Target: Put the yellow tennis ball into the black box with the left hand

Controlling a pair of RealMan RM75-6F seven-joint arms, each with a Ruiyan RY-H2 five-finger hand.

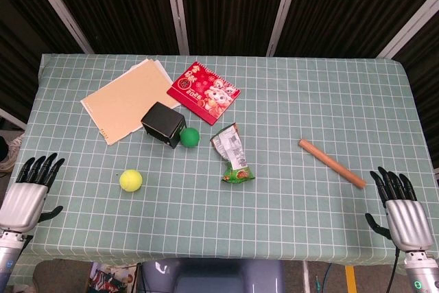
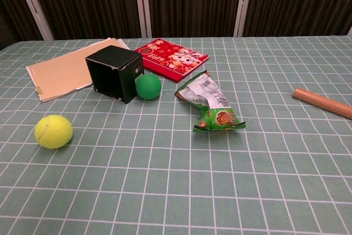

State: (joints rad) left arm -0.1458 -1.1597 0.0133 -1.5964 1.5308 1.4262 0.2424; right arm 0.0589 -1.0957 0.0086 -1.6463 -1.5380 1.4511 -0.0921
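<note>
The yellow tennis ball (image 1: 130, 180) (image 2: 53, 131) lies on the checked tablecloth, left of centre and near the front. Behind it and to the right stands the black box (image 1: 163, 123) (image 2: 114, 72), with a green ball (image 1: 189, 137) (image 2: 148, 87) touching its right side. My left hand (image 1: 29, 191) hovers open at the table's front left edge, well left of the tennis ball, holding nothing. At the front right edge my right hand (image 1: 400, 209) is open too. Neither hand shows in the chest view.
A tan folder (image 1: 127, 98) (image 2: 69, 68) and a red calendar booklet (image 1: 204, 92) (image 2: 172, 57) lie behind the box. A green snack packet (image 1: 233, 155) (image 2: 212, 103) sits mid-table. A wooden stick (image 1: 331, 163) (image 2: 323, 103) lies at the right.
</note>
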